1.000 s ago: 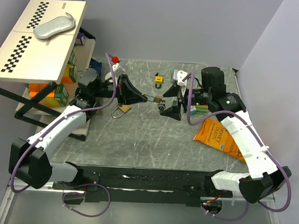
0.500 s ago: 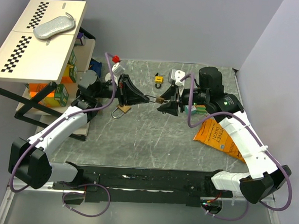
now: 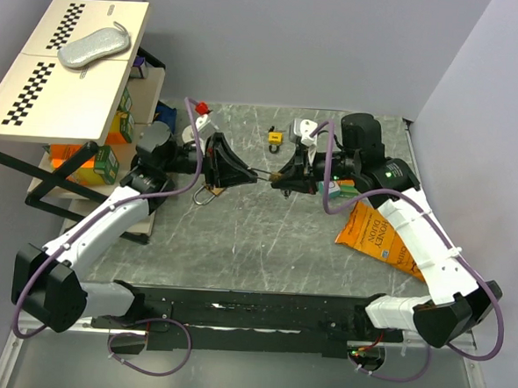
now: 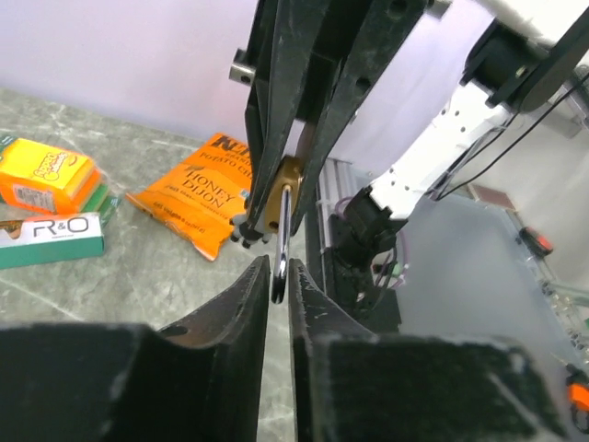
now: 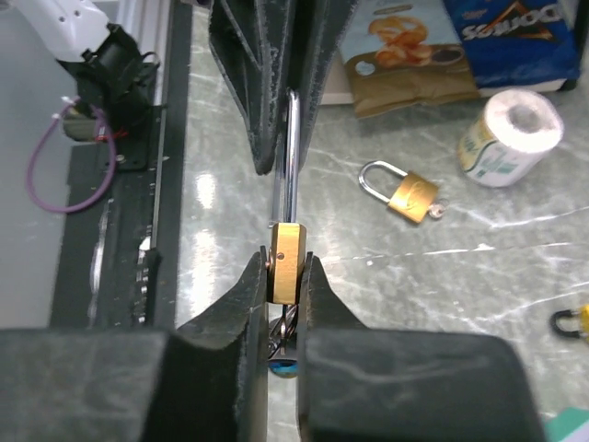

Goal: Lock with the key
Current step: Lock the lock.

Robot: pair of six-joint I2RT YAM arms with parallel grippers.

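A brass padlock (image 5: 283, 250) hangs mid-frame above the surface (image 3: 265, 238), steel shackle pointing left. The right gripper (image 5: 283, 273) has its jaws clamped on the body. The left gripper (image 4: 280, 269) has its jaws narrow around the shackle.

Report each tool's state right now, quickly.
Left tool: slightly open and opening around the padlock shackle.
Right tool: closed on the same padlock's brass body.

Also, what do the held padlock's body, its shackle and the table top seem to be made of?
Padlock body: probably brass, with a satin yellow sheen.
Shackle: looks like polished steel, silvery and mirror-bright.
Table top: grey veined surface with glare, marble-like; real stone or a printed laminate, I cannot tell.
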